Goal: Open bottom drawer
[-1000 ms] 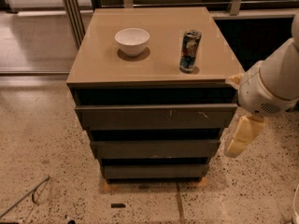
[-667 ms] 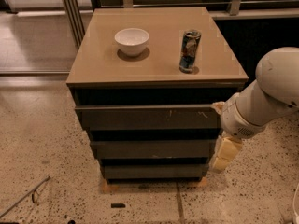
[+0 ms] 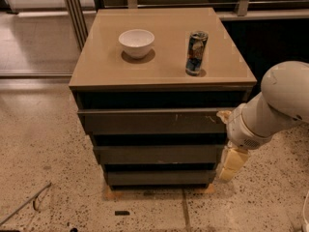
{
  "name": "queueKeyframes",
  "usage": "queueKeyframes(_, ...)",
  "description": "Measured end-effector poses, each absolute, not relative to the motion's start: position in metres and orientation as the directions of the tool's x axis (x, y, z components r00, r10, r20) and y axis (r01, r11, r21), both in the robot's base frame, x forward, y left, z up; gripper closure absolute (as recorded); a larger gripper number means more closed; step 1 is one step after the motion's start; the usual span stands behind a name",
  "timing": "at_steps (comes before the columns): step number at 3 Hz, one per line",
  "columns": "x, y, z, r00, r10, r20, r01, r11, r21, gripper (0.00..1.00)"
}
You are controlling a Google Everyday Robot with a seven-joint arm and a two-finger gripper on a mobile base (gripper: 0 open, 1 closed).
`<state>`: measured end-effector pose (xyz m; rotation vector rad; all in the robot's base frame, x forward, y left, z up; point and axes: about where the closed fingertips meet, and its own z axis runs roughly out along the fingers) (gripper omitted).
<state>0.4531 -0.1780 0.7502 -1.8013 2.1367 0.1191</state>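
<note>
The drawer cabinet has three dark grey-brown handleless fronts. The bottom drawer (image 3: 159, 178) is the narrowest and slimmest, plain, and sits shut just above the floor. Above it are the mid-width drawer (image 3: 159, 154) and the widest top drawer (image 3: 152, 121) with pale scratch marks. My gripper (image 3: 229, 166) hangs from the white arm (image 3: 275, 105) at the cabinet's right front corner, its cream fingers pointing down beside the right end of the mid-width drawer.
A white bowl (image 3: 136, 43) and a tall can (image 3: 196, 52) stand on the tan cabinet top (image 3: 106, 62). Speckled floor lies in front. A thin metal rod (image 3: 24, 207) and a small dark item (image 3: 121, 212) lie on the floor at left front.
The arm has swung left and down, bringing the gripper from beside the cabinet's right side closer to the right end of the lower drawers. All drawers stay shut.
</note>
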Motion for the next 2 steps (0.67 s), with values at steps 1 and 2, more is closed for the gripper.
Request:
queueKeyframes(1, 0.451, -0.172, 0.685, -0.115, -0.943, -0.312, -0.975, 0.167, -0.147, 0.00)
queueKeyframes(2, 0.451, -0.157, 0.597, -0.128, -0.933, -0.337, -0.980, 0.171, -0.102, 0.00)
